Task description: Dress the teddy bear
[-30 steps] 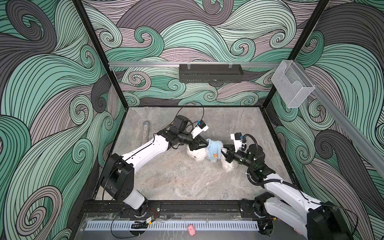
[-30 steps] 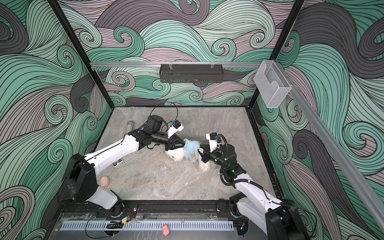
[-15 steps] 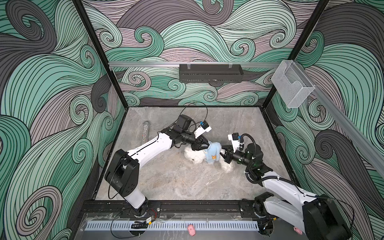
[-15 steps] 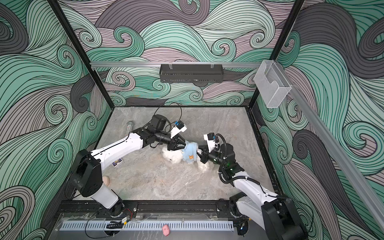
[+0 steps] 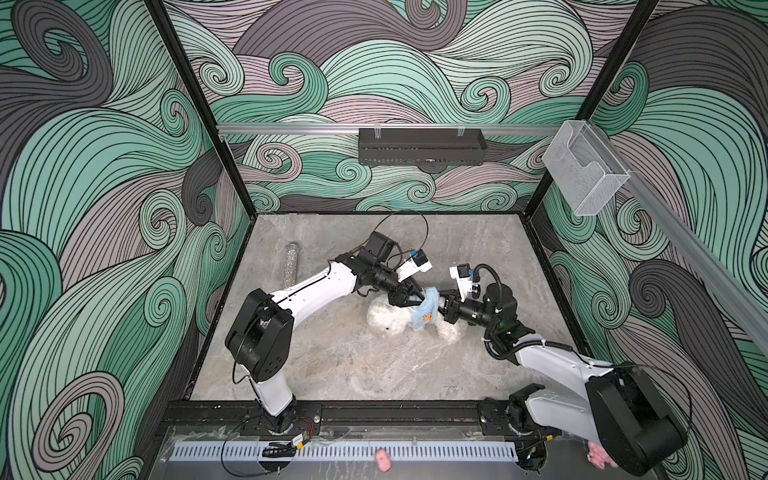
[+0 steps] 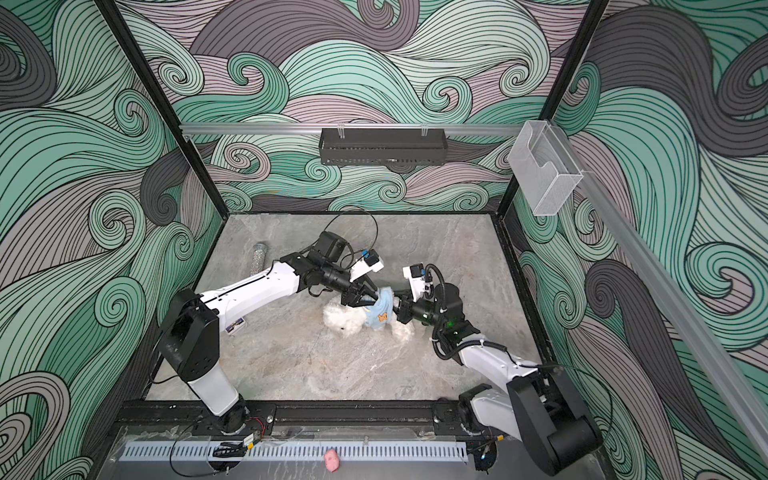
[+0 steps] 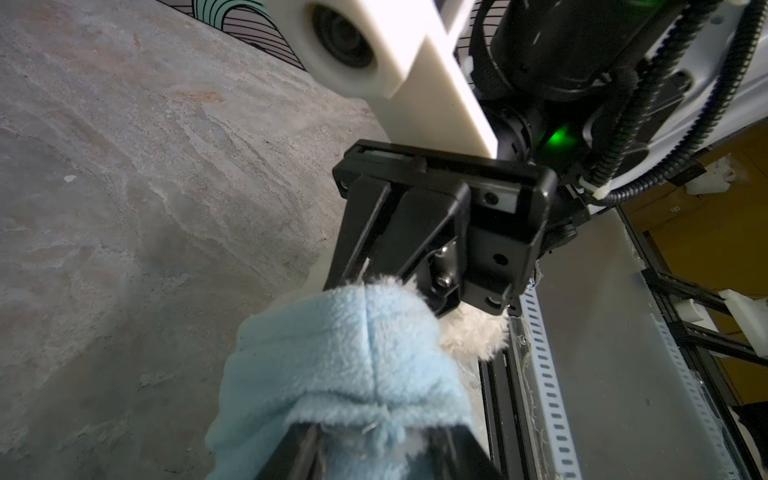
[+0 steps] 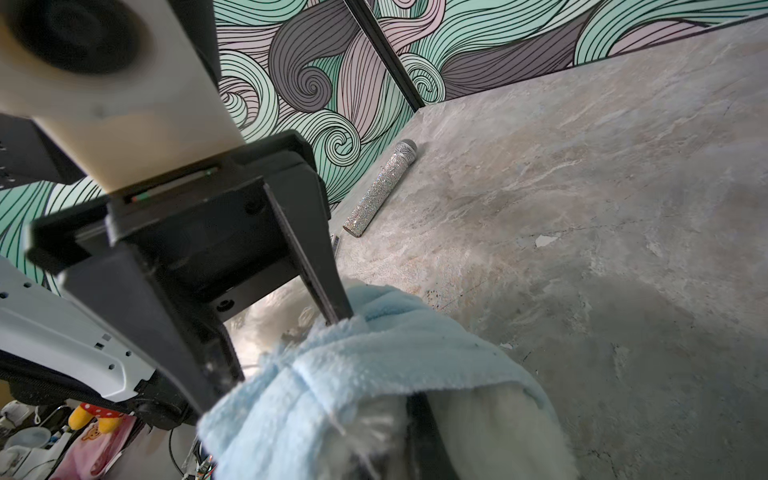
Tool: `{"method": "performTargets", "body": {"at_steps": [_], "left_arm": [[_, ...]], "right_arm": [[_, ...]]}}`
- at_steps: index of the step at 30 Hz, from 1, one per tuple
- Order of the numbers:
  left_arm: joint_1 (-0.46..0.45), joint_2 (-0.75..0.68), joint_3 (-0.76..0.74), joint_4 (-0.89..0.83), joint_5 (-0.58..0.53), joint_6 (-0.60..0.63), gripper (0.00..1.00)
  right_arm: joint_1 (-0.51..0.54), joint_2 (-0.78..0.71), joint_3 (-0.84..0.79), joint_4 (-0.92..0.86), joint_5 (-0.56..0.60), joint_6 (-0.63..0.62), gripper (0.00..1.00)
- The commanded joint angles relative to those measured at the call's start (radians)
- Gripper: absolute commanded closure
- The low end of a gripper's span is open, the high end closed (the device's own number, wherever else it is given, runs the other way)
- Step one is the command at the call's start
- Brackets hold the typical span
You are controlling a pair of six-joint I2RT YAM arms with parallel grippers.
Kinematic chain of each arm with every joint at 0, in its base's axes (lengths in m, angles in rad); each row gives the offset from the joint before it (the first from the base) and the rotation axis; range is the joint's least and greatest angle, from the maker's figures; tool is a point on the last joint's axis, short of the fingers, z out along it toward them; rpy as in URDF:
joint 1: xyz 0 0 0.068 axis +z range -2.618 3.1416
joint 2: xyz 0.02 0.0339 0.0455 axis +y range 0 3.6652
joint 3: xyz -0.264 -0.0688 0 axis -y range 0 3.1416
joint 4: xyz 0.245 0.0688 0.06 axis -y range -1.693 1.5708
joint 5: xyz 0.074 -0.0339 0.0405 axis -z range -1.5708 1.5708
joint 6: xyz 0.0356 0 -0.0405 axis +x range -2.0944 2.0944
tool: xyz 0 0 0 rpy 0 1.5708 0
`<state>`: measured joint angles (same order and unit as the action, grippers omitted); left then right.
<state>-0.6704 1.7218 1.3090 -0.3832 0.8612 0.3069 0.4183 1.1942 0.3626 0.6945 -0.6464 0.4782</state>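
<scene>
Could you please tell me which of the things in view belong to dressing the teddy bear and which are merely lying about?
In the job: teddy bear; light blue garment around its body; left gripper; right gripper.

Lying about: glittery microphone; pink plush toy; clear wall holder; black wall tray.

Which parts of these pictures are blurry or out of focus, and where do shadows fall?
Left wrist view: the right arm's camera mount is soft up close, the blue garment fairly crisp. Right wrist view: the left arm's camera mount is blurred, the glitter microphone sharp, a broad soft shadow lies on the table. Both top views: even light, sharp, no glare.
</scene>
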Motion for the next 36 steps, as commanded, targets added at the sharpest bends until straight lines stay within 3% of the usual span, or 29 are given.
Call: {"method": "performTargets", "body": {"at_steps": [1, 3, 8, 15, 20, 24, 27, 31, 36], "left_arm": [[-0.090, 0.039, 0.011, -0.010, 0.066, 0.014, 0.57], [-0.096, 0.039, 0.003, 0.020, 0.056, 0.000, 0.61], [-0.086, 0.014, 0.032, 0.001, 0.018, -0.028, 1.00], [-0.009, -0.136, -0.097, 0.134, -0.070, -0.136, 1.00], [0.047, -0.193, -0.172, 0.181, -0.149, -0.170, 1.00], [0.052, -0.192, -0.175, 0.138, -0.205, -0.117, 1.00], [0.051, -0.185, -0.175, 0.145, -0.210, -0.106, 1.00], [0.053, -0.172, -0.165, 0.148, -0.195, -0.104, 1.00], [0.052, -0.166, -0.165, 0.147, -0.172, -0.090, 1.00]], "right_arm": [[0.064, 0.015, 0.098, 0.253, -0.001, 0.056, 1.00], [0.074, 0.037, 0.109, 0.271, 0.003, 0.065, 1.00], [0.070, 0.053, 0.105, 0.201, 0.020, 0.038, 1.00], [-0.002, -0.008, 0.077, -0.149, 0.104, -0.061, 1.00], [-0.019, -0.082, 0.088, -0.400, 0.190, -0.134, 0.66], [-0.024, -0.196, 0.119, -0.608, 0.261, -0.226, 0.54], [-0.023, -0.283, 0.128, -0.685, 0.276, -0.271, 0.51], [-0.011, -0.374, 0.106, -0.661, 0.202, -0.285, 0.51], [0.036, -0.342, 0.122, -0.592, 0.123, -0.301, 0.57]]}}
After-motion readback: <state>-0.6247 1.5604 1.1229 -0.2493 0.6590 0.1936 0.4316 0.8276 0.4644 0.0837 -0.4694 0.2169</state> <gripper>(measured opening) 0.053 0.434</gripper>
